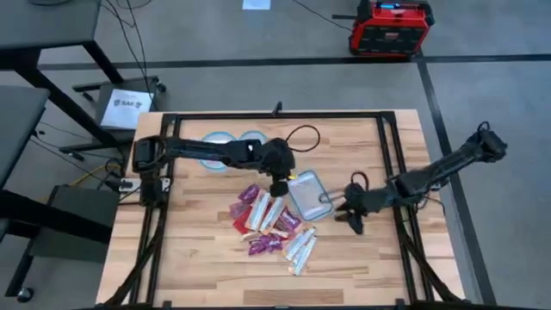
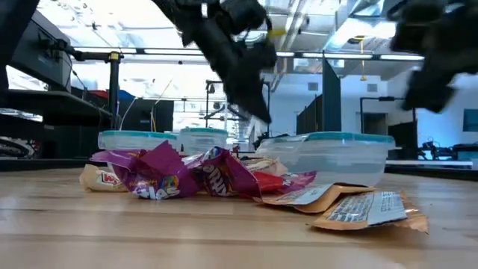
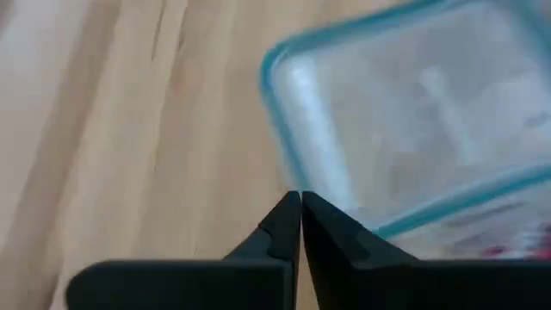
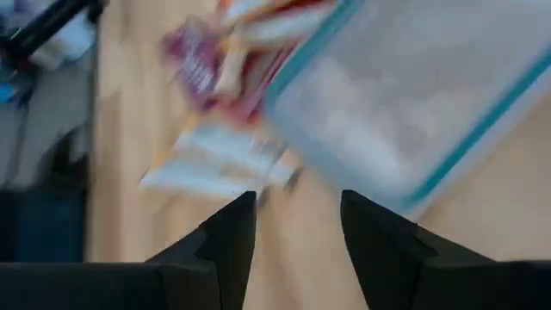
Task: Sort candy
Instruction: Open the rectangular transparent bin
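Both hands in motion by the clear rectangular container (image 1: 309,194)

Left hand (image 1: 278,189) pinched closed, empty, at its rim; right hand (image 1: 351,215) spread open, empty, opposite; candy pile (image 1: 271,226) just beside it.

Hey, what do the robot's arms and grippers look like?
Both arms are dark, slim and jointed, with thin black cables looping near the wrists. The left gripper and the right gripper each have two matte black, wedge-shaped fingers tapering to points. No markings show.
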Robot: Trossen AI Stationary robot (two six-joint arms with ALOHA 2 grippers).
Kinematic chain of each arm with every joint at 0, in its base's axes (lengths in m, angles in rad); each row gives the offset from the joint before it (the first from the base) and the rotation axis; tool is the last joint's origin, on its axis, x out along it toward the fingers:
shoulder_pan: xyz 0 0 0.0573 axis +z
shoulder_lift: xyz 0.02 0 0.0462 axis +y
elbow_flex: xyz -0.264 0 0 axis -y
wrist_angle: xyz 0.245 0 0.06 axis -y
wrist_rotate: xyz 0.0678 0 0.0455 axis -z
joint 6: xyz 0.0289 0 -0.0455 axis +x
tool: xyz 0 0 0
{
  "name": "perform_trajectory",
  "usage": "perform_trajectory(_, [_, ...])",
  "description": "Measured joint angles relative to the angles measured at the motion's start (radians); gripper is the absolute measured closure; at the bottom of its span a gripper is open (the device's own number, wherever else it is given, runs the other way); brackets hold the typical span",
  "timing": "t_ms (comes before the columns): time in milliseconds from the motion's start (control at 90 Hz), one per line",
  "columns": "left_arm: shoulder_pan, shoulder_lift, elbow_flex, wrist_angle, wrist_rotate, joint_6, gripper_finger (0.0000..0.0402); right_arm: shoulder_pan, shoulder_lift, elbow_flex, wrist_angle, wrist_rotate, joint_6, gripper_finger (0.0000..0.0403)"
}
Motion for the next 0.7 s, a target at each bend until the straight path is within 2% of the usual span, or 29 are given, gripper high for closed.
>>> perform_trajectory(67, [-0.024,0.001,0.000,0.038,0.031,-0.010,0.0402,0.102,0.029,-0.030,0.030,0.096,0.086,0.0246])
perform_trajectory(167, [-0.050,0.037,-0.003,0.134,0.089,-0.030,0.0402,0.234,0.125,-0.102,0.122,0.334,0.172,0.0246])
perform_trajectory(222, [-0.062,0.065,-0.007,0.174,0.094,-0.034,0.0402,0.274,0.184,-0.139,0.207,0.461,0.210,0.0246])
perform_trajectory(278, [-0.067,0.099,-0.010,0.216,0.099,-0.030,0.0402,0.294,0.243,-0.172,0.295,0.528,0.218,0.0246])
perform_trajectory(422, [-0.063,0.150,-0.007,0.363,0.126,-0.026,0.0402,0.298,0.382,-0.246,0.581,0.556,0.136,0.0246])
perform_trajectory(511, [-0.051,0.187,-0.007,0.403,0.185,-0.029,0.0402,0.279,0.465,-0.290,0.768,0.558,0.066,0.0246])
perform_trajectory(700, [-0.047,0.263,0.004,0.480,0.242,-0.027,0.0402,0.206,0.608,-0.344,1.090,0.542,-0.082,0.0246])
